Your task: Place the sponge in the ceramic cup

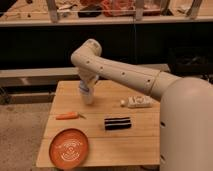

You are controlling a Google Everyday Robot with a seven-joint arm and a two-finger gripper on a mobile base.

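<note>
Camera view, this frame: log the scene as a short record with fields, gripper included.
gripper: shut on the sponge, pointing down right above the ceramic cup
sponge: blue-grey, at the gripper's tip, by the cup's mouth; not clearly inside
ceramic cup: white, upright, back left of the table
table: wooden
orange plate: front left corner
orange stick: lying behind the plate
black ridged block: centre
white oblong object: right side
</note>
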